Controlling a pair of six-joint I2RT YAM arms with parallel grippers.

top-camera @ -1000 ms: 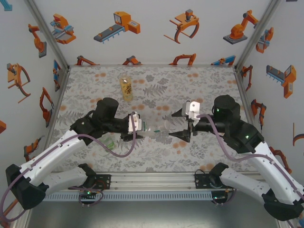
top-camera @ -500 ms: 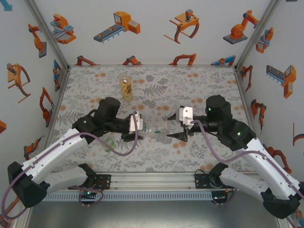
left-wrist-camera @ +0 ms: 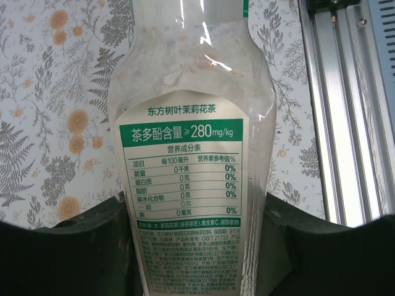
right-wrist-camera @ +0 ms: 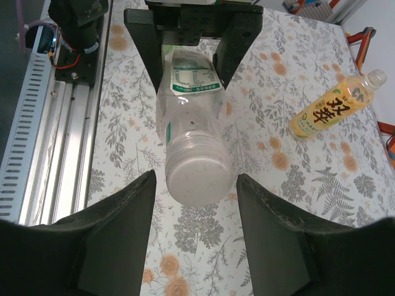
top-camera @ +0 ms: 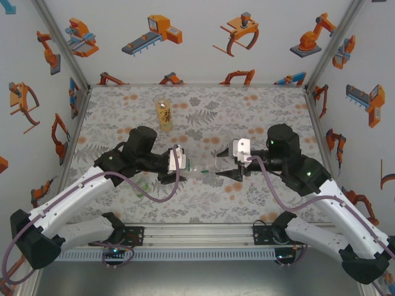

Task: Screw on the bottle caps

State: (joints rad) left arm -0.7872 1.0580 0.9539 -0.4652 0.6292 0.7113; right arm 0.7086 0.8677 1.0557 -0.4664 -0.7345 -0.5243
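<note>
Aluminium rail [top-camera: 197,235] runs along the near edge, ribbed and hard, a bad place for a dropped bottle to land. Just beyond it, above the flowered cloth [top-camera: 259,117], my left gripper [left-wrist-camera: 197,262] is clamped on the label end of the clear bottle [left-wrist-camera: 185,86]. It holds the bottle level, with the neck pointing at the other arm. My right gripper [top-camera: 223,164] faces that neck with its jaws partly apart, one on each side of the cap [right-wrist-camera: 197,180] and a gap showing on both sides — nothing is gripped there yet.

My worries, as I judge them: the bottle is thin, glossy, see-through plastic with a slick label, and it is held far from the neck. A push from whichever finger lands first could bend it or swivel it in the left grip. The cap is a wide, flat, whitish disc with a smooth-looking skirt, so the hard black fingers may skid round it instead of turning it. I cannot tell whether it sits square on the thread — if it is tilted, twisting would jam it crooked.

Farther back, well apart from both arms, the amber bottle [top-camera: 164,115] appears to stand upright on the cloth, slim and yellow with a printed label.
</note>
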